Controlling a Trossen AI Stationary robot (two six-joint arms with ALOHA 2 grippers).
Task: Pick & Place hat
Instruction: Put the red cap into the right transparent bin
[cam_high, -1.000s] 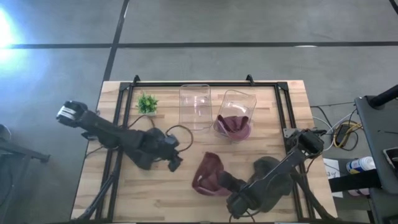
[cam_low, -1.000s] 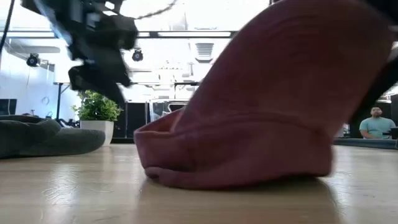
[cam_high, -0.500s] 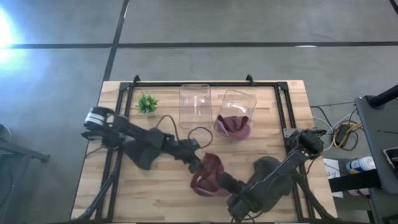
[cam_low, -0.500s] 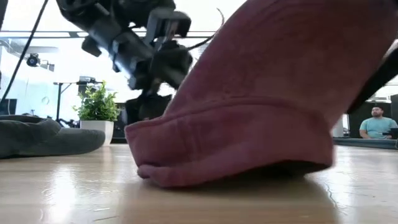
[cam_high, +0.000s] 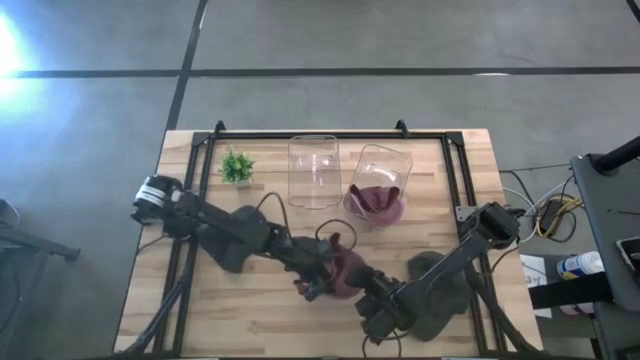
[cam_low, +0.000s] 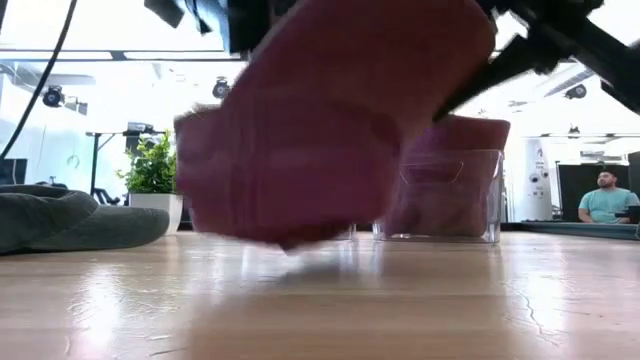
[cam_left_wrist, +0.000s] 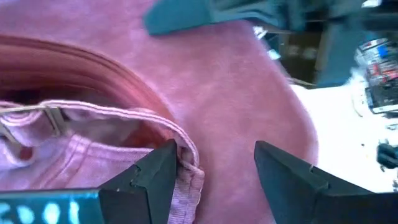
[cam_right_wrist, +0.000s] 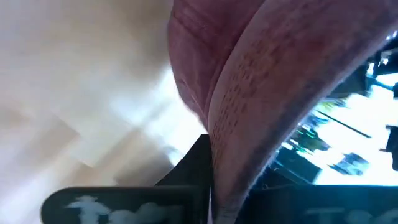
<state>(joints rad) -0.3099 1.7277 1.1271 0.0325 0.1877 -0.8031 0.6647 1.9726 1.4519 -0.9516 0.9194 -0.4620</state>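
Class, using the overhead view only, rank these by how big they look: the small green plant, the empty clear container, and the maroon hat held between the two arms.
1. Empty clear container
2. Maroon hat, partly hidden by the arms, so this place is unsure
3. Green plant

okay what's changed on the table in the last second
The left claw swung across from the table's left to the maroon hat, fingers open around its edge. The right claw, shut on the hat, raised it off the wood. Plant and both clear bins stayed put.

Hat (cam_high: 345, 272) off the table (cam_high: 230, 310), between both arms; two bins (cam_high: 313, 170) behind.
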